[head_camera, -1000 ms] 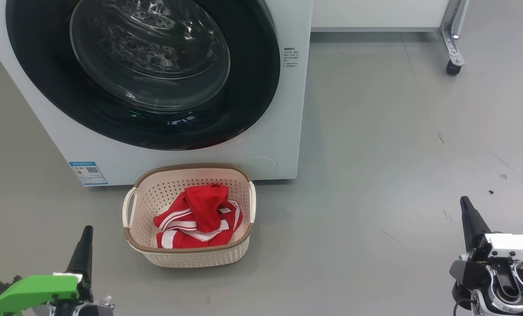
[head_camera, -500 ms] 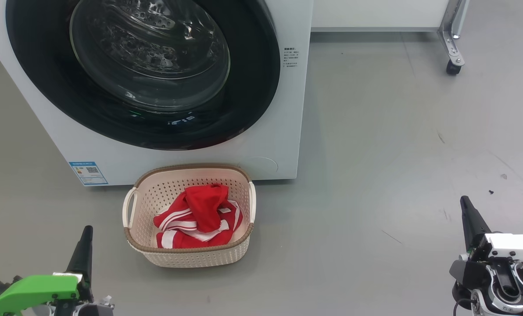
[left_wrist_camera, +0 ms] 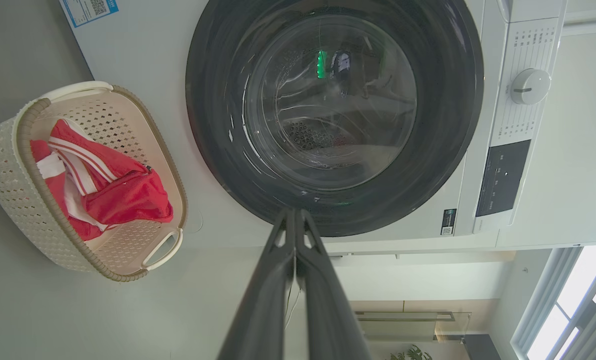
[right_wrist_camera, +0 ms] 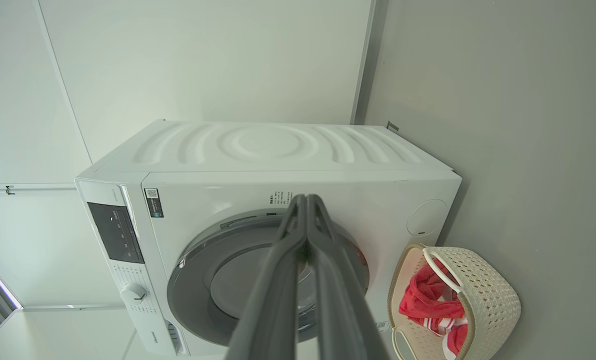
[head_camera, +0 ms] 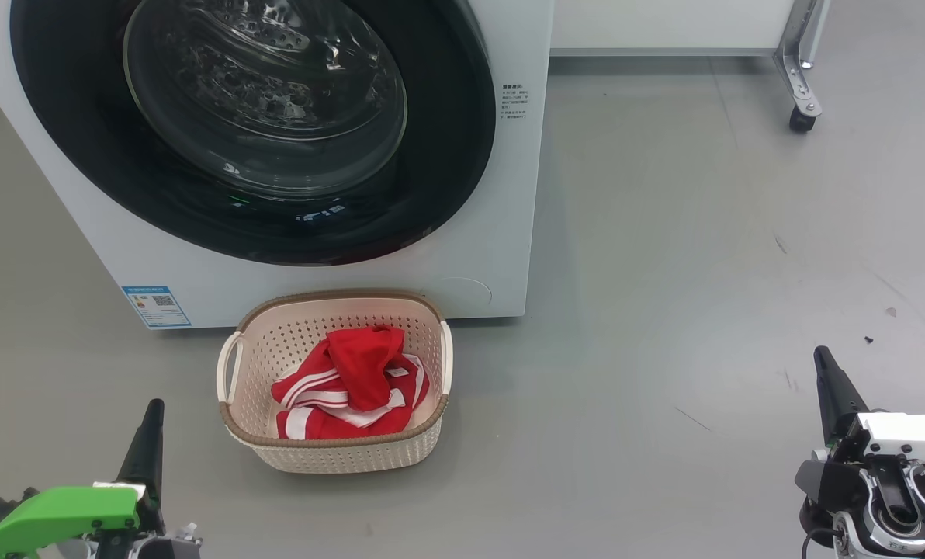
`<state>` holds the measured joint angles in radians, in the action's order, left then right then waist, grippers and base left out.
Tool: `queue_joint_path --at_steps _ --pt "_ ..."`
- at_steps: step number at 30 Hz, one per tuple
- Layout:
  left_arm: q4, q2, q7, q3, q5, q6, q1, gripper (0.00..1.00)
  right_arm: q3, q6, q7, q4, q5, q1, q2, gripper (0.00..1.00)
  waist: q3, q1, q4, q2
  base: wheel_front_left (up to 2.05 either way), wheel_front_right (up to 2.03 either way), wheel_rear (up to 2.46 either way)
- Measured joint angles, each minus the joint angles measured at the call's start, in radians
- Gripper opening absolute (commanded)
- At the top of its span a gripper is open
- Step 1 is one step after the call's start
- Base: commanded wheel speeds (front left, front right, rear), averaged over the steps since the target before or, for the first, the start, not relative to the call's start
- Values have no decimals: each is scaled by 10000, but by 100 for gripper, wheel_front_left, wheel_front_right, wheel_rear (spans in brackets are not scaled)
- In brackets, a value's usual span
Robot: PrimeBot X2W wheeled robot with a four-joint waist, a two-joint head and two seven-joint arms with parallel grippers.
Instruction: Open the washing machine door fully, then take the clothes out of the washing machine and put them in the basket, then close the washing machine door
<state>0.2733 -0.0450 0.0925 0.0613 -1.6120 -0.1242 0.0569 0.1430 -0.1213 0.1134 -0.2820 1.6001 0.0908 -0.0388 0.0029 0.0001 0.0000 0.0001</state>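
"Head view first: shapes and stuff of the washing machine door (head_camera: 265, 101)?"

"Round, with a wide glossy black rim about a bulging clear glass bowl; sits shut, flush in the smooth white front of the boxy washing machine (head_camera: 501, 233). Shows the perforated steel drum (left_wrist_camera: 308, 137) through the glass."

"And the clothes (head_camera: 354, 380)?"

"Soft bright red fabric with white stripes, crumpled in a heap inside the basket (head_camera: 338, 454). Cream plastic there, rectangular, sides pierced all over, brown woven-look rim, a loop handle at each end. Stands on the floor (head_camera: 664, 310) just before the machine, below the door, near a small blue label (head_camera: 156, 307)."

"Grippers?"

"Left gripper (head_camera: 154, 411) at the lower left, long dark fingers (left_wrist_camera: 273, 280) pressed together, grasping nothing; left of the basket, not touching it. Right gripper (head_camera: 823, 361) at the lower right, clenched and empty, over the floor."

"Surface and room?"

"Smooth matt grey floor with dark scuffs and specks. Pale walls (right_wrist_camera: 203, 60) behind the machine; a metal leg (head_camera: 802, 62) on a black castor (head_camera: 801, 119) at the far right; in the left wrist view a white dial (left_wrist_camera: 530, 86) beside a dark control panel (left_wrist_camera: 503, 177), and a bright slatted window (left_wrist_camera: 568, 320)."
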Motion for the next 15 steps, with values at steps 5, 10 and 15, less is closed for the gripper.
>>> queue_joint_path --at_steps 5,10,15 --pt "-2 0 0 2 0 0 0 0 0 0 0 2 0 0 0 0 0 0 0 0 0 0 0" --pt "-2 0 0 4 0 0 0 0 -4 0 0 4 0 -1 0 0 0 0 0 0 0 0 0" --pt "-2 0 0 6 0 0 0 0 -8 0 0 8 0 -1 0 0 0 0 0 0 0 0 0"
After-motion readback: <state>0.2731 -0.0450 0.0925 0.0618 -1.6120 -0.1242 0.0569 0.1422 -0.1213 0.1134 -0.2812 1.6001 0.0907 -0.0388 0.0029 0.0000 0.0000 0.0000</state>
